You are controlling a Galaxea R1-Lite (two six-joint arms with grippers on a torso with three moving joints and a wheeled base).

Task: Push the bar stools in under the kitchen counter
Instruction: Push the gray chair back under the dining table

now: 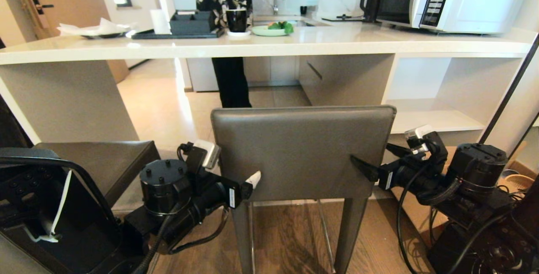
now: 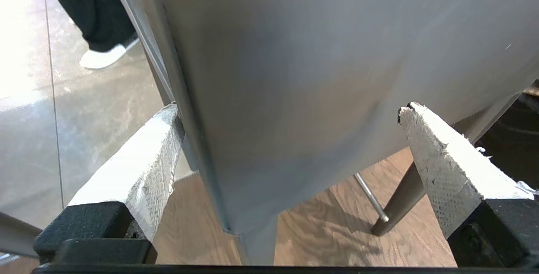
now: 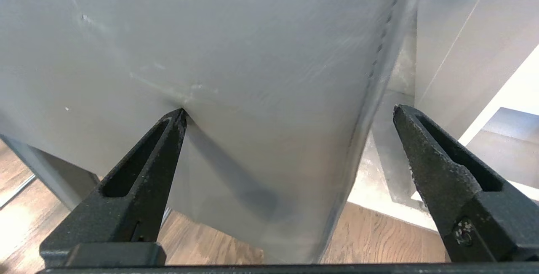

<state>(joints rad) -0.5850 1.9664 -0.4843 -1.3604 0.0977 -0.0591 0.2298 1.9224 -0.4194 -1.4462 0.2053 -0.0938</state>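
Kitchen with wood floor, desk (image 1: pixel 269 46) across the back, middle bar stool (image 1: pixel 303 152) parked short of its front edge, other stool (image 1: pixel 97 162) off left too, left gripper (image 1: pixel 246 183) and right gripper (image 1: pixel 370 168) jaws wide open, holding nothing, pressed on the backrest's lower corners, so basically nothing tucked in yet.
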